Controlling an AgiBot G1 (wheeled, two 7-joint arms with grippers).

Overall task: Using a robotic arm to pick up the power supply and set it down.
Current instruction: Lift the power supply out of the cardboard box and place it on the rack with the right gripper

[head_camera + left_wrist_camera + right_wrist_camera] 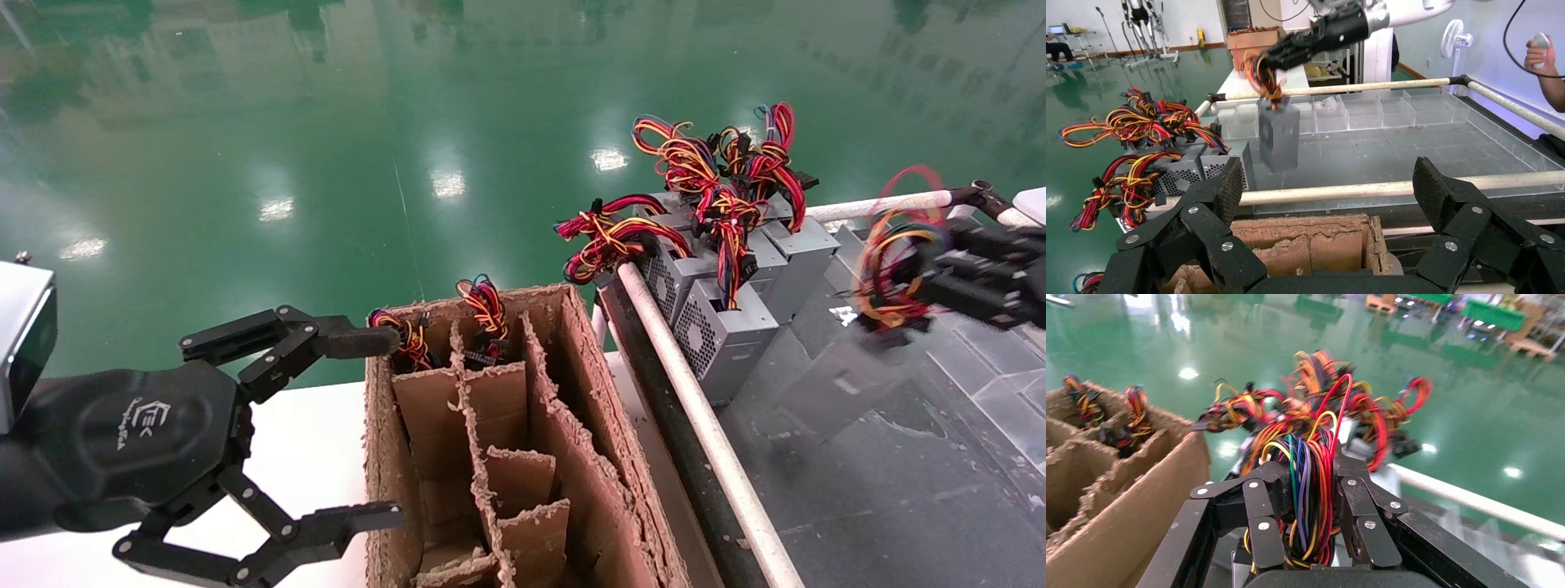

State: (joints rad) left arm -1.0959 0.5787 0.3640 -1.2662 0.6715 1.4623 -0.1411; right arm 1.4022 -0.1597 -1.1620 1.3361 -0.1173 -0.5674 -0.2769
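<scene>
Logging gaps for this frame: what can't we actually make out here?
- Power supply: motion-blurred in the head view; hidden beneath its wires in the right wrist view.
- Right gripper: its arm is cut off by the head view's edge.
- Cardboard box: deep cells hidden by dividers.
- Left gripper: idle beside the box.

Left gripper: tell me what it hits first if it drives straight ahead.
Probably not the cardboard box: the open left gripper points level over its open top, fingertips already at the edge. Depth is unclear.
</scene>
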